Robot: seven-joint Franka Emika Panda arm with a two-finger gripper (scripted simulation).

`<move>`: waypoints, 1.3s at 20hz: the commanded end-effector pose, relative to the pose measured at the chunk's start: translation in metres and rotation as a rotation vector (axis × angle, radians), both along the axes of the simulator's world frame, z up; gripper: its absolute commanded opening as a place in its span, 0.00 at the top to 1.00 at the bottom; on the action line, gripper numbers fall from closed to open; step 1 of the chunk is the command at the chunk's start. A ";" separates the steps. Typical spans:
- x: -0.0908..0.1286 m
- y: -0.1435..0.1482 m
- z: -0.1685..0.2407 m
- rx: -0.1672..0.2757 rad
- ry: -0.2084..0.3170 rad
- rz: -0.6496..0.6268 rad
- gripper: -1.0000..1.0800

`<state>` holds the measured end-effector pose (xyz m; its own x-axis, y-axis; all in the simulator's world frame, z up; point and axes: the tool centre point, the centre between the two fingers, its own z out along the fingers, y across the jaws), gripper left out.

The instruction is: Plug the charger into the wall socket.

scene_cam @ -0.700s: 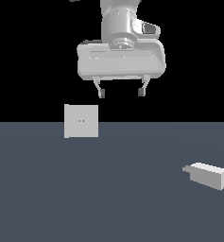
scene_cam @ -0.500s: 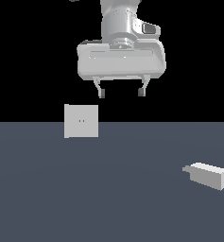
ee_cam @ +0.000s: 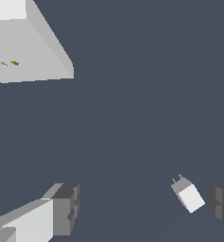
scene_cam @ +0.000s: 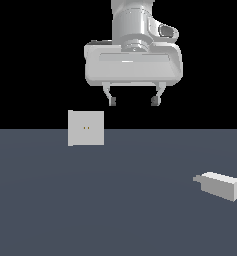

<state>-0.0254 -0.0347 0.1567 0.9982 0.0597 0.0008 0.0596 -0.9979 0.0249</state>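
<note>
The charger point(scene_cam: 218, 184), a small white block with a thin prong tip pointing toward the exterior view's left, lies on the dark grey floor at the right. The wall socket point(scene_cam: 86, 128), a light grey square plate with two tiny yellowish holes, stands upright at the left. My gripper point(scene_cam: 133, 101) hangs high above the floor between them, open and empty. In the wrist view the charger point(ee_cam: 188, 195) lies close beside one dark fingertip point(ee_cam: 222, 204), the other finger point(ee_cam: 61, 209) stands far from it, and the socket point(ee_cam: 23, 54) shows in a corner.
The dark grey floor point(scene_cam: 115, 200) stretches flat around both objects. Behind it the background is black. Nothing else stands in view.
The gripper has shifted slightly toward the exterior view's right. The charger and the socket have not moved.
</note>
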 end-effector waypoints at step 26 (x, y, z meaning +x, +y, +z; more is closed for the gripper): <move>-0.065 -0.084 -0.066 0.039 -0.066 0.401 0.04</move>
<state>-0.0881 -0.1135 0.0945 0.9033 0.4233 0.0699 0.4241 -0.9056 0.0045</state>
